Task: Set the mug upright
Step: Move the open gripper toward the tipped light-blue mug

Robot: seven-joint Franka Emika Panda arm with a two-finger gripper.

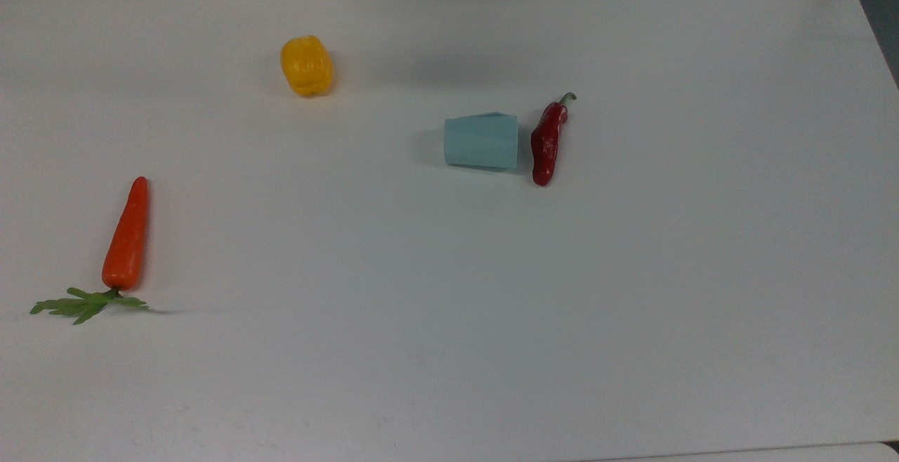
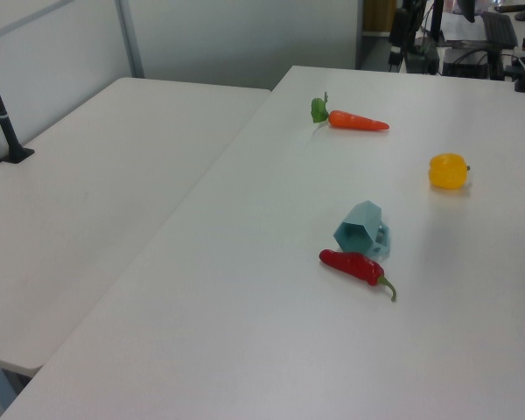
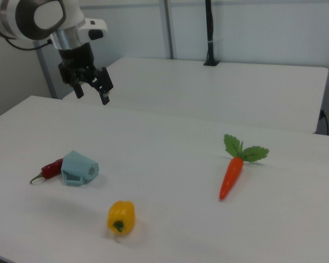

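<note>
Mug [image 1: 481,142] lies on its side, empty, beside red chili [image 1: 546,142].

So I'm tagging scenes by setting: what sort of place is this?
Probably a robotics lab: a robot arm with its tool above a plain white table, toy vegetables like the carrot, and camera stands behind.

From my station, the top view looks steeply down on the white table [image 1: 632,307] from above its near edge. The left view stands off one end, looking along it at a shallow angle, red chili [image 2: 354,266] nearest. The right view faces across from a long side, yellow bell pepper [image 3: 121,217] nearest. All three share the mug [image 1: 482,141], chili, pepper and carrot [image 1: 127,235].
</note>
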